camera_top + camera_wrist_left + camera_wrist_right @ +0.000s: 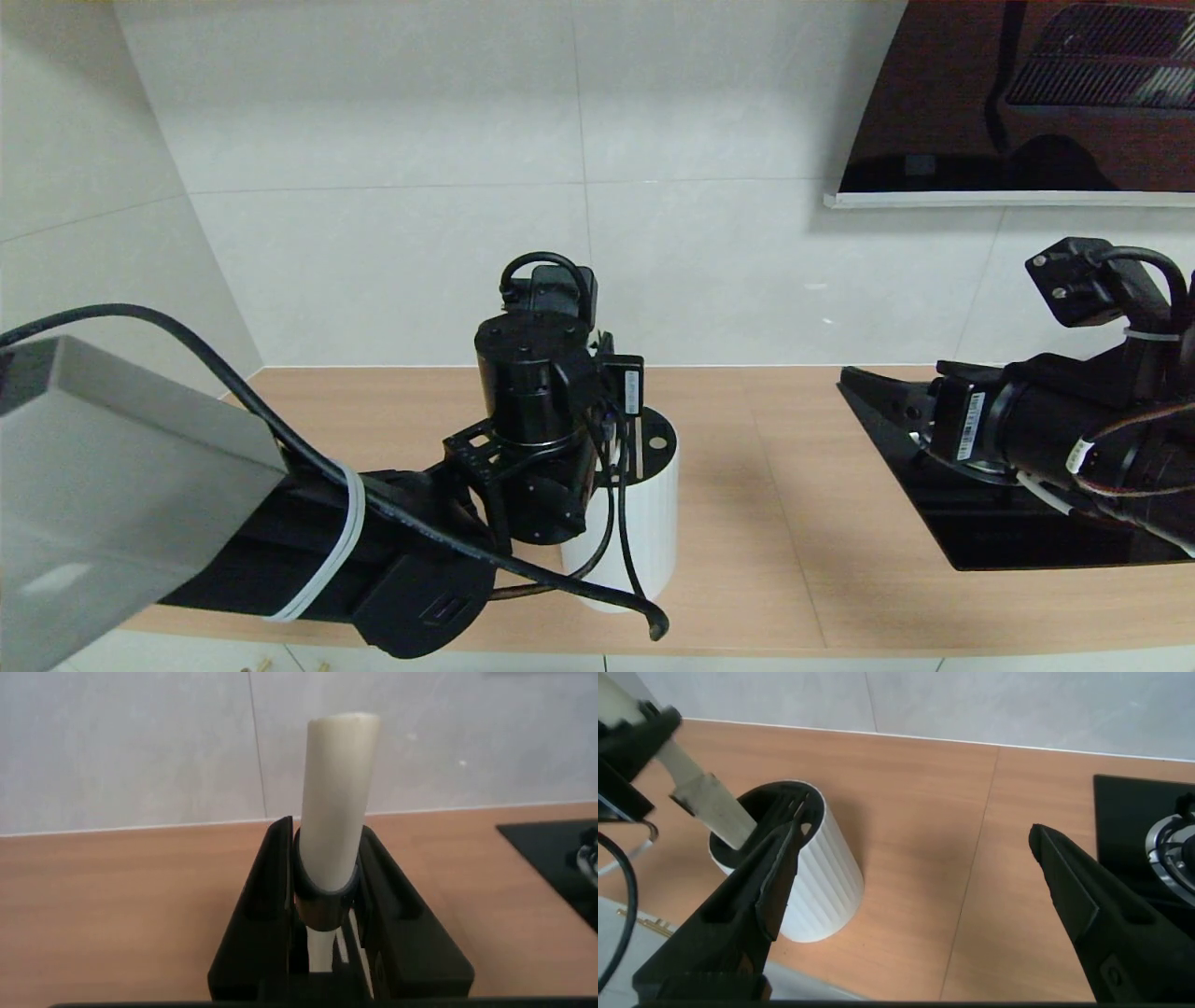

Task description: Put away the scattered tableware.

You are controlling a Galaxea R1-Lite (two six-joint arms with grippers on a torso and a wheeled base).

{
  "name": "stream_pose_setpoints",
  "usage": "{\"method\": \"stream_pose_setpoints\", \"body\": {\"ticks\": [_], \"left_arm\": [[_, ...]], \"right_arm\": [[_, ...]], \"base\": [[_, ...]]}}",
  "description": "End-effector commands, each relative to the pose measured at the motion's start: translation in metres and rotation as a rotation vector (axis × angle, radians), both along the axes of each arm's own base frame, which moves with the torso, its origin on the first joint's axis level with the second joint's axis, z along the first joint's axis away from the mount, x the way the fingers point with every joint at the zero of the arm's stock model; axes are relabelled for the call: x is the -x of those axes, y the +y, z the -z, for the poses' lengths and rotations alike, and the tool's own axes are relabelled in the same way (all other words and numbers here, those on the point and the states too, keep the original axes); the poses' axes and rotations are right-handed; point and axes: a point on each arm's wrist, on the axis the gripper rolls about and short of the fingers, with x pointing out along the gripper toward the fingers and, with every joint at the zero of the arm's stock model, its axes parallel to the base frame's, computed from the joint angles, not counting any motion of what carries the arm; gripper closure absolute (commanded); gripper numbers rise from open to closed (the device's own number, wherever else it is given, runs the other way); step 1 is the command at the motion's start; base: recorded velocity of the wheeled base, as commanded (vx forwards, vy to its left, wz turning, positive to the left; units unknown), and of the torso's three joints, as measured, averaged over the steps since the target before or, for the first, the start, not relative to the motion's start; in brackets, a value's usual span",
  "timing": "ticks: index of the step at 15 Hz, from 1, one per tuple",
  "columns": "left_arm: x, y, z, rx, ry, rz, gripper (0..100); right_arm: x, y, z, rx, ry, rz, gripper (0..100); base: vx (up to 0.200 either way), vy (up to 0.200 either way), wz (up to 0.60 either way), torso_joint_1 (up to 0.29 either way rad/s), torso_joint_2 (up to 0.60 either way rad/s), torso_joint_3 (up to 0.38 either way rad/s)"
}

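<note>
Knife (332, 812) held by its pale handle in my left fingers (257, 905), blade tip inside the white holder (822, 891) on the table (924, 803); right fingers (1097, 910) spread open. Next, I judge: lower straight, release.

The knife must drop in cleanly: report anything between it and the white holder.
Nothing visible blocks it. The left hand grips the knife by its handle, and the blade tip sits at the white holder's open top.

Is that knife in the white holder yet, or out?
Partly in: the knife dips its blade into the white holder, with its handle clamped in the left gripper.
</note>
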Motion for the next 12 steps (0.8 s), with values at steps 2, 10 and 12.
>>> {"method": "stream_pose_setpoints", "body": {"ticks": [2, 10, 12], "left_arm": [[0.002, 0.002, 0.007, -0.019, 0.021, -0.001, 100], [-0.001, -0.001, 0.028, -0.063, 0.066, 0.001, 100], [0.001, 0.000, 0.034, -0.077, 0.082, 0.022, 100]], "right_arm": [[-0.002, 0.002, 0.006, 0.014, 0.020, 0.000, 0], [-0.003, 0.002, 0.007, 0.016, 0.024, 0.000, 0], [-0.003, 0.002, 0.007, 0.016, 0.024, 0.000, 0]], "base": [[0.000, 0.000, 0.00, 0.000, 0.00, 0.000], [0.000, 0.000, 0.00, 0.000, 0.00, 0.000], [0.000, 0.000, 0.00, 0.000, 0.00, 0.000]]}}
